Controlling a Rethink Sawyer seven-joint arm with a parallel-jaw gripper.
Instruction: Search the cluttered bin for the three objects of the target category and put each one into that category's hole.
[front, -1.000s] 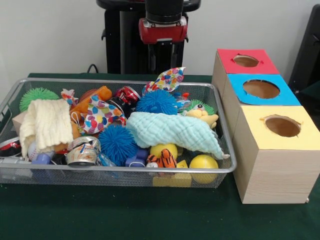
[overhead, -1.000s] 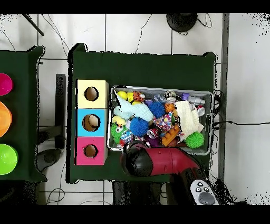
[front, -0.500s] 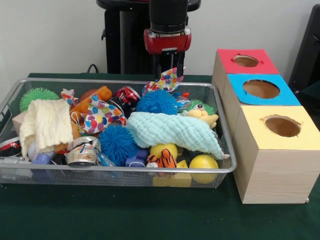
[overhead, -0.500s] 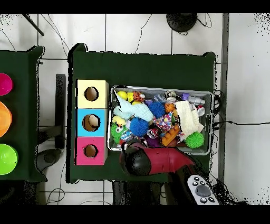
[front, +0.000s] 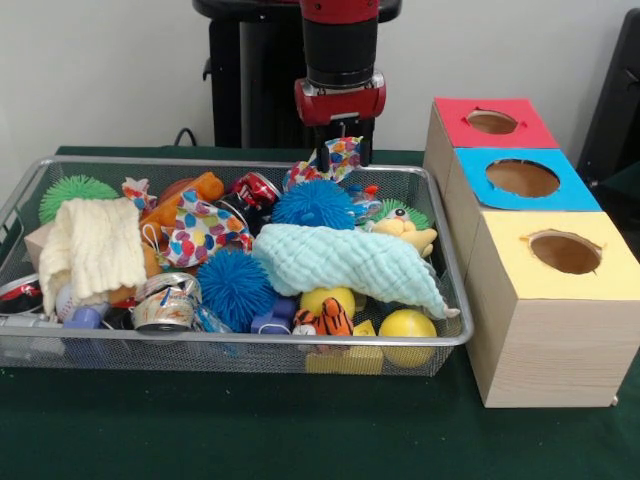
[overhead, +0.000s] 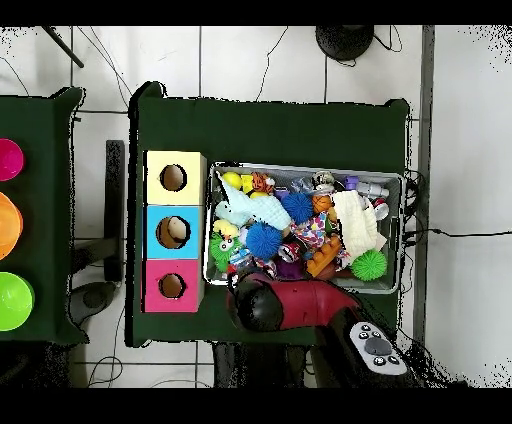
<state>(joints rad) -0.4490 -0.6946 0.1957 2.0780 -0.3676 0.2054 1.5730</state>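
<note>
A wire bin (front: 240, 340) holds mixed clutter: two blue spiky balls (front: 314, 203) (front: 235, 285), a green spiky ball (front: 75, 188), a mint cloth (front: 350, 262), a cream cloth (front: 95, 245), a yellow ball (front: 407, 325) and patterned cloths. My gripper (front: 343, 150) hangs at the bin's far rim, open, its fingers either side of the raised tip of a dotted cloth (front: 345, 158). From overhead the red arm (overhead: 300, 305) hides the gripper at the bin's (overhead: 400, 230) lower left corner.
Three wooden boxes with holes stand right of the bin: red (front: 492, 122), blue (front: 523, 178), yellow (front: 565, 252). From overhead they line up left of the bin, yellow (overhead: 173, 178) on top. Coloured bowls (overhead: 12, 300) sit on a side table.
The gripper has come down from above the bin's far rim and shifted slightly right, so its fingers now reach the dotted cloth's tip. Nothing in the bin has moved.
</note>
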